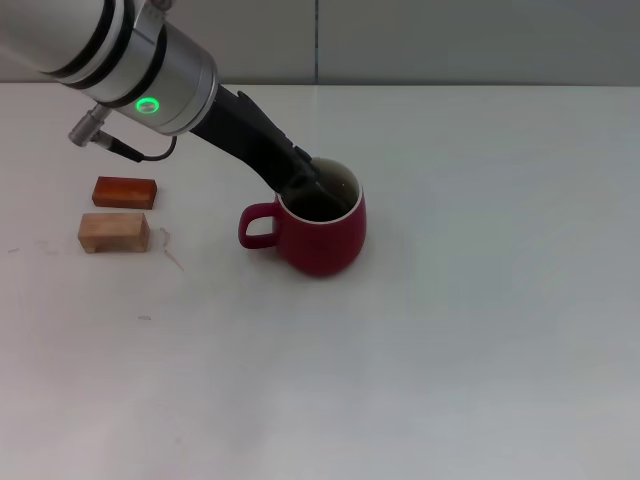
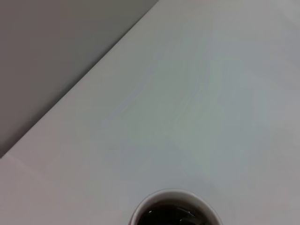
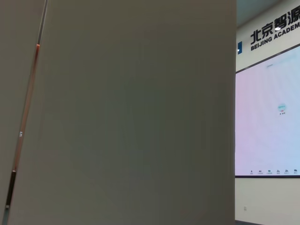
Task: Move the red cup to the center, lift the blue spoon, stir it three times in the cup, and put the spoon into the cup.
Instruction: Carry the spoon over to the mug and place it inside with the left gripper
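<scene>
The red cup (image 1: 325,240) stands upright near the middle of the white table, its handle pointing to the left. My left gripper (image 1: 305,185) reaches down from the upper left, and its dark tip dips over the cup's rim into the dark inside. In the left wrist view only the cup's pale rim (image 2: 174,191) and part of its dark inside show. The blue spoon is hidden in every view. My right gripper is out of view; its wrist camera faces a wall away from the table.
Two small wooden blocks lie at the left of the table, a reddish one (image 1: 125,191) behind a pale one (image 1: 113,231). The table's far edge (image 1: 400,85) meets a grey wall.
</scene>
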Robot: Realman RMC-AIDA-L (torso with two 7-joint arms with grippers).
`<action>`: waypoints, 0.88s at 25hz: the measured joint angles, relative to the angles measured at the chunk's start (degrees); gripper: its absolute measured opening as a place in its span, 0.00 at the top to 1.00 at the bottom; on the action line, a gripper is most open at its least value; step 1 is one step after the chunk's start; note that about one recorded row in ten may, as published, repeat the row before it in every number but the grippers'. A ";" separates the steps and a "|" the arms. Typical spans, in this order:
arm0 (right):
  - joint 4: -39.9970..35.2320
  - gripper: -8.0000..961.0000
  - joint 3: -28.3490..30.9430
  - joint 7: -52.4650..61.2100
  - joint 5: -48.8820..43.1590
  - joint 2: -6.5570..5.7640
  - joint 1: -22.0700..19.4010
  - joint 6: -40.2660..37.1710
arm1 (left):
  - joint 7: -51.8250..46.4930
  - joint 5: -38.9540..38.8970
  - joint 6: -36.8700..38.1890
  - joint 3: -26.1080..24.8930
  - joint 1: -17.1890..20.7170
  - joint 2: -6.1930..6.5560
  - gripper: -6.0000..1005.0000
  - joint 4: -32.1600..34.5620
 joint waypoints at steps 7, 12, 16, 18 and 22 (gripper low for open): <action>0.00 0.29 0.00 0.00 0.00 0.00 0.00 -0.05 | 0.07 2.27 -2.37 0.07 0.14 0.03 0.81 -1.20; 0.00 0.29 0.00 0.00 0.00 0.00 0.00 -0.14 | 0.06 4.11 -2.16 0.40 0.36 0.11 0.80 -1.23; 0.00 0.29 0.00 0.00 0.00 0.00 0.00 -0.15 | -0.12 4.54 -0.66 0.97 0.43 0.15 0.80 -0.86; 0.00 0.29 -0.04 0.00 0.00 0.00 0.00 -0.15 | -0.25 4.67 0.18 1.20 0.43 0.17 0.80 -0.60; 0.00 0.29 -0.08 0.00 0.00 -0.08 0.00 -0.07 | -0.44 4.68 1.47 1.28 0.58 0.18 0.80 0.30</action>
